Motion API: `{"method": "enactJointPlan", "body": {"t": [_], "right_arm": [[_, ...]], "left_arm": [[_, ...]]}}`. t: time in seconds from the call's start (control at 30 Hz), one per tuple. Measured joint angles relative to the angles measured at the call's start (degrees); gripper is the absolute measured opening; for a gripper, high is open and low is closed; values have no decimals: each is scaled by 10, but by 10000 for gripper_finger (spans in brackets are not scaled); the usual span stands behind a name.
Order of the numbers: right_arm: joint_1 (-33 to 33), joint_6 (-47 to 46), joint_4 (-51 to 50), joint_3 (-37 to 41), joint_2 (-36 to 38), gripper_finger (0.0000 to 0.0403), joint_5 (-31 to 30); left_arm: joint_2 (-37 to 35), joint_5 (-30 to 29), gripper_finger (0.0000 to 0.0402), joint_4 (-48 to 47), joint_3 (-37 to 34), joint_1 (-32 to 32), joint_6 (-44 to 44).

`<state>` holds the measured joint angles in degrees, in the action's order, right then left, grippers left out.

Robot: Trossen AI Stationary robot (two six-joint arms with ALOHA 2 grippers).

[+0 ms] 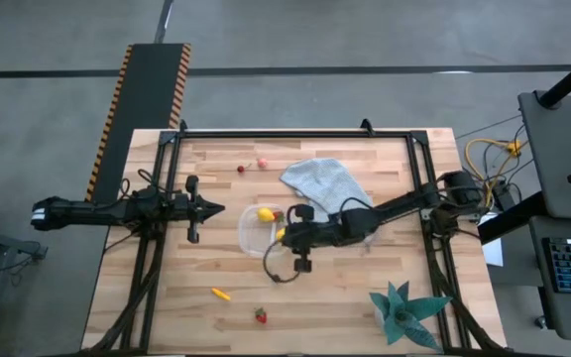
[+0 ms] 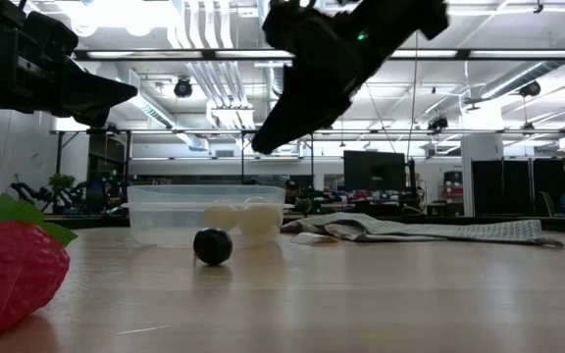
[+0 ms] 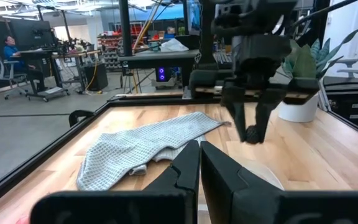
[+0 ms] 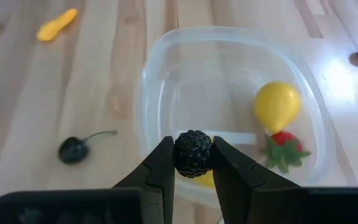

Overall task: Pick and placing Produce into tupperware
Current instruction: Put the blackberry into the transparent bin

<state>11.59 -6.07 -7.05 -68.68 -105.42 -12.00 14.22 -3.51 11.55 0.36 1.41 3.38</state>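
Right wrist view: right gripper [image 4: 193, 163] pinches a dark bumpy berry [image 4: 193, 152] above the near rim of the clear container [image 4: 160, 68], which holds a lemon [image 4: 277, 104] and strawberry [image 4: 283, 148]. Left gripper [image 1: 216, 209], fingers pressed together, waits left of the container.

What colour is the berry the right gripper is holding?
Black, with a bumpy blackberry-like surface: the berry sits pinched in the right gripper, best seen in the right wrist view.

Right hand [image 4: 192, 163] hangs over the tupperware [image 1: 251, 238] rim, clamped on a dark bumpy berry [image 4: 193, 152], so that side's blocked. Inside, a lemon [image 4: 276, 104] and strawberry [image 4: 283, 147] fill the far part; the middle's bare. A grey cloth [image 1: 323, 181] crowds one edge. Left hand [image 1: 209, 209] sits nearby with open counter [image 1: 315, 307] between.
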Motion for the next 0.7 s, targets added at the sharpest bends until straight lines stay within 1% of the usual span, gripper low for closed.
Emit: {"method": "enactJointPlan", "body": {"t": [0.07,0.27,0.43,0.57,0.7], "right_arm": [[-14,11,0,-14,-16,74,17],[-48,40,-2,-52,-65,71,24],[-69,47,-6,-92,-109,71,75],[-79,52,-33,-116,-134,71,75],[-82,53,-51,-124,-138,71,74]], "left_arm": [[0,0,0,0,0,0,0],[0,0,0,0,0,0,0],[0,0,0,0,0,0,0],[0,0,0,0,0,0,0],[0,0,0,0,0,0,0]]}}
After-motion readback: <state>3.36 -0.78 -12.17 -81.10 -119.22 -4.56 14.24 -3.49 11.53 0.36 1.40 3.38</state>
